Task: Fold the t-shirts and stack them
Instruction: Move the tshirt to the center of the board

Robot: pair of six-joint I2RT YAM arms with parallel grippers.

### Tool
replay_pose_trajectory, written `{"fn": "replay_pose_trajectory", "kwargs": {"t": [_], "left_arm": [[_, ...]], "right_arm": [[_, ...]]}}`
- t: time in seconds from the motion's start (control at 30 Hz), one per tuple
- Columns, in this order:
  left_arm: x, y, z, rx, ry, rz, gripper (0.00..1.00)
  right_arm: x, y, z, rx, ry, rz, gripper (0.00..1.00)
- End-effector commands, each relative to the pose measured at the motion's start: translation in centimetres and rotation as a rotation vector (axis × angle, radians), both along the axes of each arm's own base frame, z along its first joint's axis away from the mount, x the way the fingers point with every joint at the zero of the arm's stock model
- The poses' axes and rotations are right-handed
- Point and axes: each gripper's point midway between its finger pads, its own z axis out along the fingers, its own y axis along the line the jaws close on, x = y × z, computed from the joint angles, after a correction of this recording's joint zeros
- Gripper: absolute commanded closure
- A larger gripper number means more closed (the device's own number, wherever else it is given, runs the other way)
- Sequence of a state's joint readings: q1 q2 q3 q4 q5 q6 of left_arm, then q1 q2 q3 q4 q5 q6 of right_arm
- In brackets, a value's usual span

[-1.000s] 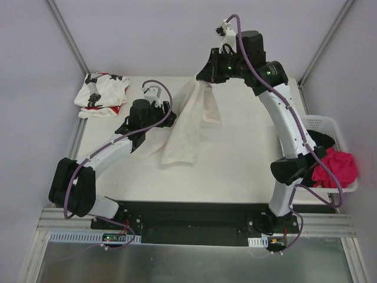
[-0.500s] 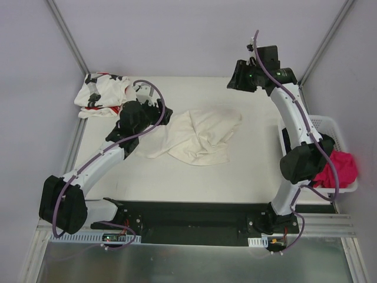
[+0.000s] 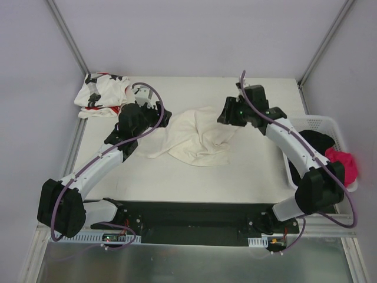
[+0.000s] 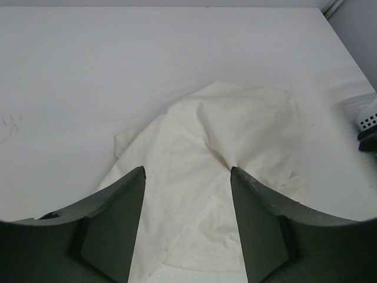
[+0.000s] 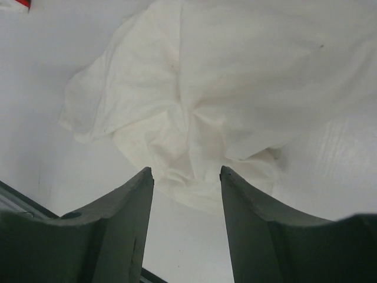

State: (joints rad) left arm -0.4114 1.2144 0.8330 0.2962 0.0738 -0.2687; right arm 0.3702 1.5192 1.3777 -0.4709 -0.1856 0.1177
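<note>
Your right claw (image 5: pixel 185 171) has just let the cream t-shirt (image 3: pixel 197 138) drop, so it now lies crumpled right below those parted jaws, facing your equally parted, empty left claw (image 4: pixel 187 171), folding seemingly barely begun.

Bright, even light, faint soft shadows; the near fingers (image 4: pixel 112 230) look slightly blurred.
</note>
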Motion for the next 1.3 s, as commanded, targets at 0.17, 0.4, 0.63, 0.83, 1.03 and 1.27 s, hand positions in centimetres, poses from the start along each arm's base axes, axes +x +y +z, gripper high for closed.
{"fn": "replay_pose_trajectory", "kwargs": {"t": [0.17, 0.4, 0.63, 0.83, 1.03, 1.27], "left_arm": [[-0.7, 0.0, 1.3, -0.024, -0.045, -0.014, 0.41], [-1.8, 0.8, 2.5, -0.024, -0.096, -0.006, 0.41], [-2.3, 1.3, 4.0, -0.023, -0.141, 0.002, 0.40], [-2.3, 1.3, 4.3, -0.027, -0.151, 0.004, 0.40], [-2.2, 1.2, 4.4, -0.030, -0.151, 0.000, 0.40], [-2.3, 1.4, 4.7, -0.027, -0.158, 0.005, 0.39]], "right_arm": [[-6.4, 5.4, -7.4, 0.128, 0.047, 0.128, 0.48], [-8.1, 2.0, -12.2, -0.005, 0.102, 0.079, 0.47], [-9.3, -2.2, -13.7, -0.022, 0.145, -0.044, 0.46], [-10.3, -5.1, -13.8, -0.024, 0.127, -0.133, 0.46], [-10.8, -4.5, -15.5, 0.004, 0.178, -0.125, 0.45], [-10.7, -3.7, -16.9, 0.025, 0.218, -0.109, 0.45]]}}
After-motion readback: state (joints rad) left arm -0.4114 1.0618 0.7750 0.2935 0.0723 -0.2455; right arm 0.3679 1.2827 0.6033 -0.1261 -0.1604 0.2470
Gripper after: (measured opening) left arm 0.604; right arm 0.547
